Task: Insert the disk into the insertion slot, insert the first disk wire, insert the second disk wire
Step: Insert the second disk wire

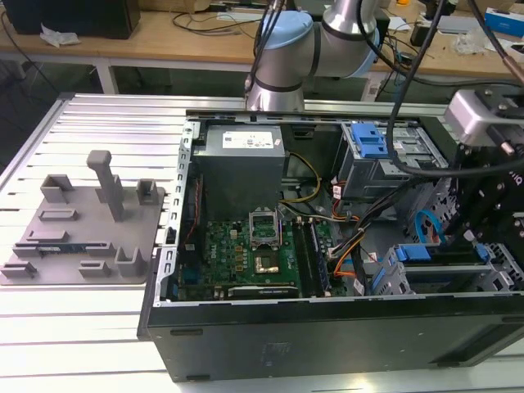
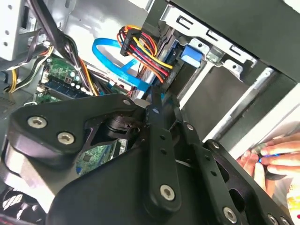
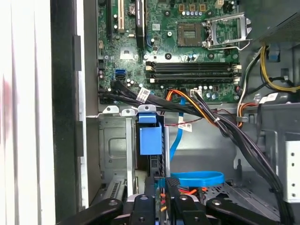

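Gripper [image 3: 161,194], fingers part open near a wire plug [image 2: 140,49] in the second wrist view, is hovering lower right in the exterior view beside the disk [image 3: 150,140] sitting in the slot [image 3: 117,145]; squaring the plug first seems wise.

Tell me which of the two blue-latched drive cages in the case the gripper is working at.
The low cage at the front of the case on the exterior view's right, where the gripper hangs. The taller cage with the blue latch stands farther back, near the power supply.
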Controlling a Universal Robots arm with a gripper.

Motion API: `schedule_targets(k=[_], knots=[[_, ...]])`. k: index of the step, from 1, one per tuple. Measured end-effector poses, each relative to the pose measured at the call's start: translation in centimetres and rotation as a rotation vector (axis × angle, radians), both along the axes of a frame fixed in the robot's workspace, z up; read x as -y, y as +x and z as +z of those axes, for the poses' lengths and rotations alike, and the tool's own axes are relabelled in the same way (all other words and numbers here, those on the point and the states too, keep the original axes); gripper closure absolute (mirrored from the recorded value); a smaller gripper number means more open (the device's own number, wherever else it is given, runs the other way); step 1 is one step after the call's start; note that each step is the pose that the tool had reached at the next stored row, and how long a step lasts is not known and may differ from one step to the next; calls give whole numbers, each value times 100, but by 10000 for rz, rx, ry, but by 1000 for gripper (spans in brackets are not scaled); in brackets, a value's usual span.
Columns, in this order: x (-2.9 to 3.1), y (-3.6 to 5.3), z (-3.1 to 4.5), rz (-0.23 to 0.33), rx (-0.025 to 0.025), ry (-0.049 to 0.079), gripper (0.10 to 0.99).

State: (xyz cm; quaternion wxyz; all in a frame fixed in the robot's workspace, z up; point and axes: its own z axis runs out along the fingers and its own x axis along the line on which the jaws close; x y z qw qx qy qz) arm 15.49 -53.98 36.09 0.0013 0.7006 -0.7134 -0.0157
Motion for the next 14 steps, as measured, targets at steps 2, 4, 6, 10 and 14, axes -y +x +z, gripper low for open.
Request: schedule_targets(k=[2,4,6,10,14], knots=[[-4,0,110,1,0,-3,847],[-11,0,220,0,0,-6,980],[-13,-2,236,3,0,-4,980],[-13,-7,237,1,1,-6,980],[-13,-12,237,1,1,-6,980]])
